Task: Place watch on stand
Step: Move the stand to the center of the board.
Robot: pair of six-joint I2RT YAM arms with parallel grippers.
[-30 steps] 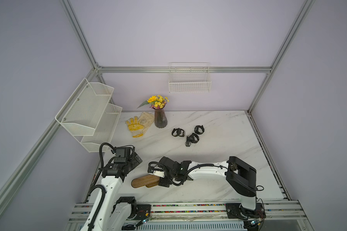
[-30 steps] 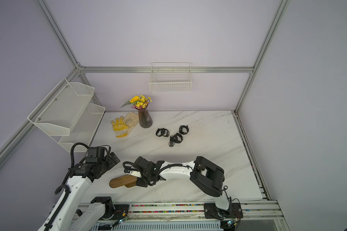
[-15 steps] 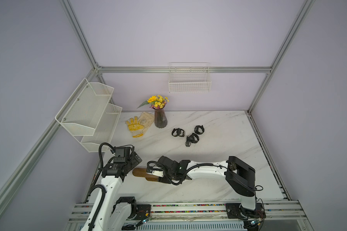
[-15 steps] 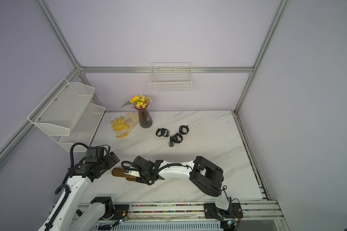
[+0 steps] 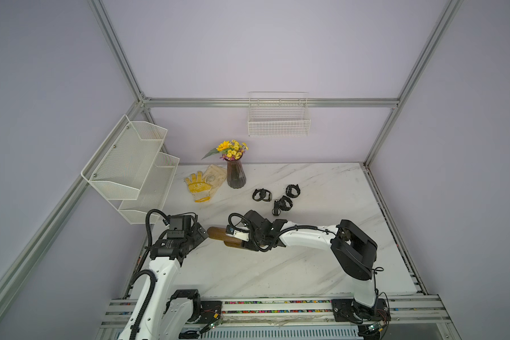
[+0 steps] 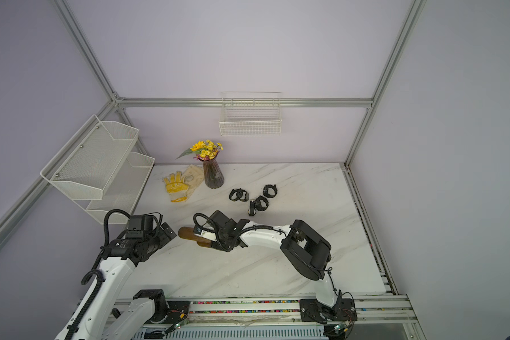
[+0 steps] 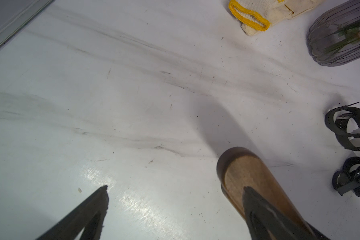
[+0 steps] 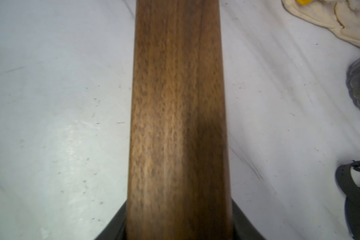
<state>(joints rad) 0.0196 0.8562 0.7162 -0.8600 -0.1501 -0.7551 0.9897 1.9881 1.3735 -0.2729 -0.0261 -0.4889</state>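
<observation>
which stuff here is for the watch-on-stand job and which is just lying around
For the job: stand, watches.
Just lying about: gloves, vase of flowers, wire basket, mesh shelf.

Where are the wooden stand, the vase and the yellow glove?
stand (image 5: 216,233): in a top view, bare rounded end.
vase (image 5: 235,177): in a top view, ribbed body.
yellow glove (image 5: 198,187): in a top view, palm.

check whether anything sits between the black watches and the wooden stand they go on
Nothing lies on the marble table between the watches and the stand. The right gripper is clamped across the stand's bar, though, its wrist covering the middle. Only the rounded end near the open left gripper shows free.
</observation>
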